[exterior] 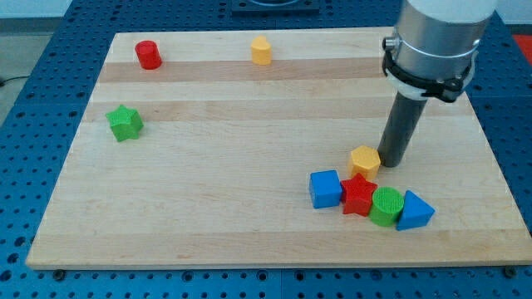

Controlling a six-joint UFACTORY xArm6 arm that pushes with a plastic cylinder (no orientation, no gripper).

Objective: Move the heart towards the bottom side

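The yellow hexagon (365,160) lies at the lower right of the wooden board (249,216). My tip (391,164) rests on the board just to the right of the hexagon, touching it or nearly so. Directly below the hexagon sits a tight cluster: a blue cube (325,188), a red star (358,195), a green cylinder (386,205) and a blue triangle (414,211). The red star almost touches the hexagon's lower edge.
A red cylinder (149,54) and the yellow heart stand near the view's top edge of the board. A green star (125,123) lies at the view's left. The arm's grey body (432,41) hangs over the upper right.
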